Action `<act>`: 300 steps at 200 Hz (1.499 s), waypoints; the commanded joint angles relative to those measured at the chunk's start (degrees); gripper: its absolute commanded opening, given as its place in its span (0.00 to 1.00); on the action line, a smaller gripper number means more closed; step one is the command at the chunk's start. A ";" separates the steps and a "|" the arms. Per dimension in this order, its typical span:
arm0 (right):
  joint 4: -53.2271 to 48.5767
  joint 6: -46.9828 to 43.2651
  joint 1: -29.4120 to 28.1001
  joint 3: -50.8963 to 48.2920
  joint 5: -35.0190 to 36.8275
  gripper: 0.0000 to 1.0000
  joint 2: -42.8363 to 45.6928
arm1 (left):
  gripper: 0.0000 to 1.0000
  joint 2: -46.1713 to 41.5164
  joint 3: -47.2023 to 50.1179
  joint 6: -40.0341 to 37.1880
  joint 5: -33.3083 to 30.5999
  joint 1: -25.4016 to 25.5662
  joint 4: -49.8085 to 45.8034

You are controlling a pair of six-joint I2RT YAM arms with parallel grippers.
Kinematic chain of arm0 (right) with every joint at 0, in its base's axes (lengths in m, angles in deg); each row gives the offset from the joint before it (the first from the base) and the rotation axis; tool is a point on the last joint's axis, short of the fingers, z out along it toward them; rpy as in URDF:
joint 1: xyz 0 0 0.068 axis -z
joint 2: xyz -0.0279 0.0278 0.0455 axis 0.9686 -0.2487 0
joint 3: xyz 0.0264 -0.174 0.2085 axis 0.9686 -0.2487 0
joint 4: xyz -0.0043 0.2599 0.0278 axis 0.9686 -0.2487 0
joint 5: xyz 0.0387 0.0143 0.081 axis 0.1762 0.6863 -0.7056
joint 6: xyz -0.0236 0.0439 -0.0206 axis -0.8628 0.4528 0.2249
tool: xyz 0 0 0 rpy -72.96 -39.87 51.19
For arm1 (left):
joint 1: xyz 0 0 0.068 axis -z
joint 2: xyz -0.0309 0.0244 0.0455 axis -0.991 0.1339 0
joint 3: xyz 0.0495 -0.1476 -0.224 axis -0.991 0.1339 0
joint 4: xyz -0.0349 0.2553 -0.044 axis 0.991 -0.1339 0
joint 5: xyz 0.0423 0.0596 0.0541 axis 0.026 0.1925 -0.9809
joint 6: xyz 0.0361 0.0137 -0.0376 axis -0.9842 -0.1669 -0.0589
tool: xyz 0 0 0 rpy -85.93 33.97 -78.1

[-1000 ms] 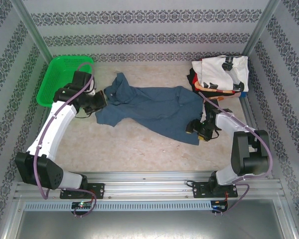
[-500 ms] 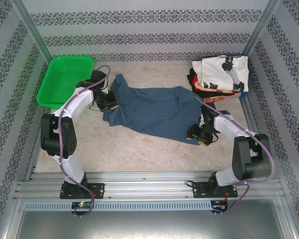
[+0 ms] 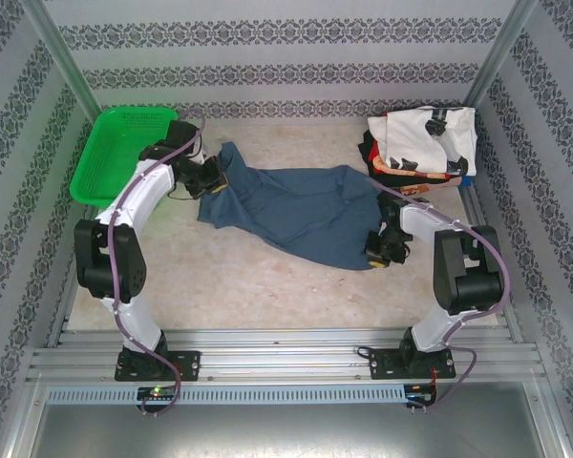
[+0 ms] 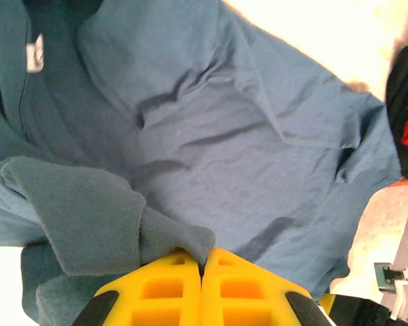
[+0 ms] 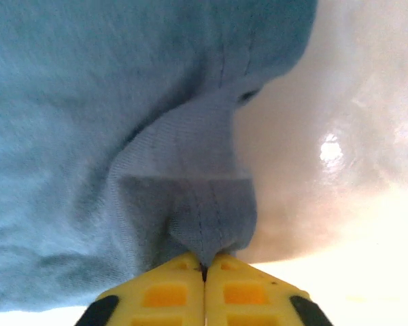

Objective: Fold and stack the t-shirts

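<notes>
Both clamped: left gripper [image 4: 202,261] gripping crumpled slate-blue cloth t-shirt [image 3: 296,210] near collar, right gripper [image 5: 204,268] pinching hem. Nothing folded yet; heaped white, black, red shirts [image 3: 420,143] waiting.

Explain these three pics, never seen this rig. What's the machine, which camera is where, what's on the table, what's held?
Two small robot arms are bolted side by side at the near edge of a table, each ending in a two-finger gripper. The wide picture is from a fixed camera above and behind them; the two close-ups are from cameras on the wrists, yellow fingers at the bottom. On the table: a slate-blue t-shirt spread out, a green basket far left, a pile of other shirts far right. The left gripper is shut on the shirt's left end, the right gripper on its right edge.
</notes>
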 commanded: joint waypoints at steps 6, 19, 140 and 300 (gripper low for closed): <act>-1.73 -1.31 -0.30 2.33 0.49 0.01 0.38 | 0.01 2.08 -2.96 -1.27 0.70 -0.92 -0.05; -3.07 -1.70 0.61 2.83 -0.88 0.02 0.92 | 0.01 2.75 -3.17 -1.51 0.86 -1.03 0.11; -8.34 -6.62 7.97 19.10 -8.15 0.16 -12.04 | 0.01 6.18 -1.74 -3.05 2.65 -1.03 1.00; 4.48 15.82 10.51 -9.25 -16.23 0.49 12.19 | 0.01 5.16 0.71 -4.01 4.07 -1.03 2.26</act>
